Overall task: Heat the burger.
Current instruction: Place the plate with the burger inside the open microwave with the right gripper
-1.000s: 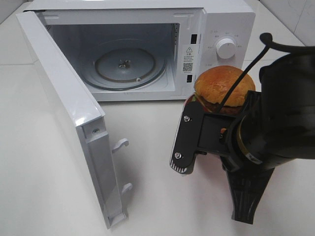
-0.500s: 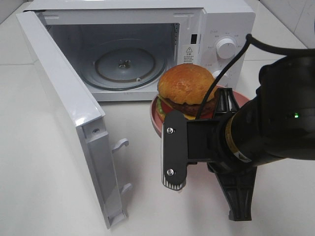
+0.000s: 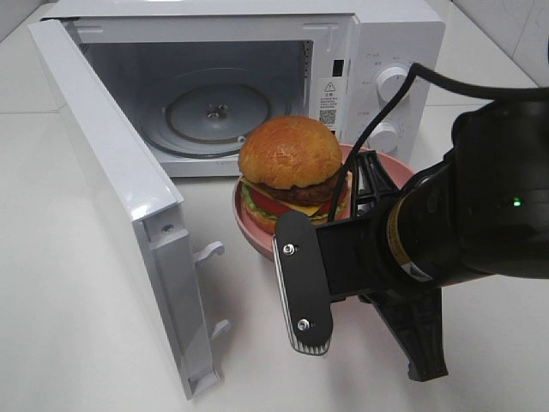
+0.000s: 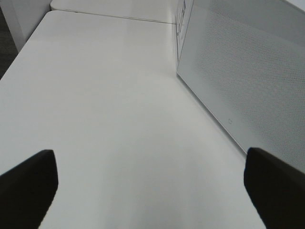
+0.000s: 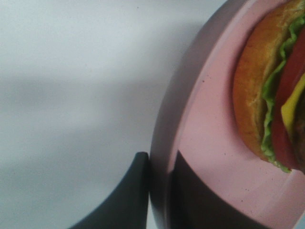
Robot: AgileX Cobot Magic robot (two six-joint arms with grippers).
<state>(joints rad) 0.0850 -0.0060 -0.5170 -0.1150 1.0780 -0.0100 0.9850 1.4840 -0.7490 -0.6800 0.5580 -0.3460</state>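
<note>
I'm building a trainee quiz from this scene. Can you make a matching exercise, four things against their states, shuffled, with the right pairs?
Things
1 burger
2 microwave door
3 right gripper
4 left gripper

States
a jaws wide apart, holding nothing
b sitting on the pink plate
c swung open
d shut on the plate's rim

Pairs: 1-b, 2-c, 3-d, 4-a

White worktop, tiled surround

The table (image 3: pixel 77 343) is a smooth, matt white surface; a thin seam (image 3: pixel 26 112) crosses its far part in the exterior high view. Behind its far right corner stands a pale tiled surface (image 3: pixel 519 34) with grey joints. Lighting is even and diffuse, giving soft-edged shadows on the top. In the left wrist view a dark strip (image 4: pixel 5 47) lies beyond the table edge.
</note>
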